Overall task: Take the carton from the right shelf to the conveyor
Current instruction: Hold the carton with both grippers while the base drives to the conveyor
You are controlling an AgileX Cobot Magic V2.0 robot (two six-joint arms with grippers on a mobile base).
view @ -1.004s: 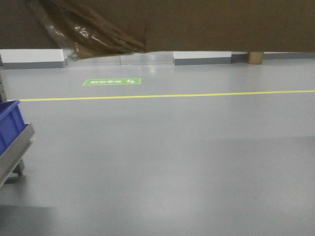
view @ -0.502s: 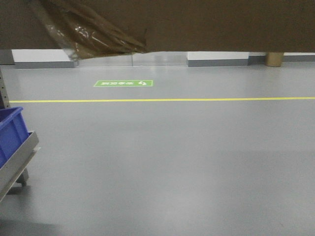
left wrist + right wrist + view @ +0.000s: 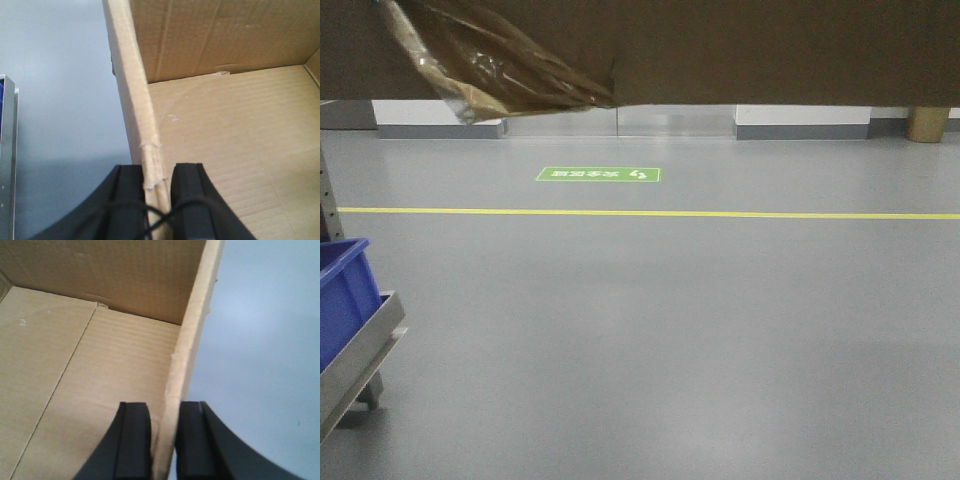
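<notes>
The carton point(image 3: 770, 50) is held clear of the floor point(image 3: 670, 330), its opposite side walls pinched tightly by the left gripper point(image 3: 158, 172) and right gripper point(image 3: 163, 410) for level balance.

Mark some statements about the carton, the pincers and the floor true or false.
1. The left pincer grips a carton wall. True.
2. The right pincer hangs open, clear of the carton. False: it is shut on the opposite wall.
3. The carton is packed with goods. False: the inside that shows is bare.
4. A yellow line crosses the floor. True.
5. The blue bin is at the front view's right. False: lower left.
</notes>
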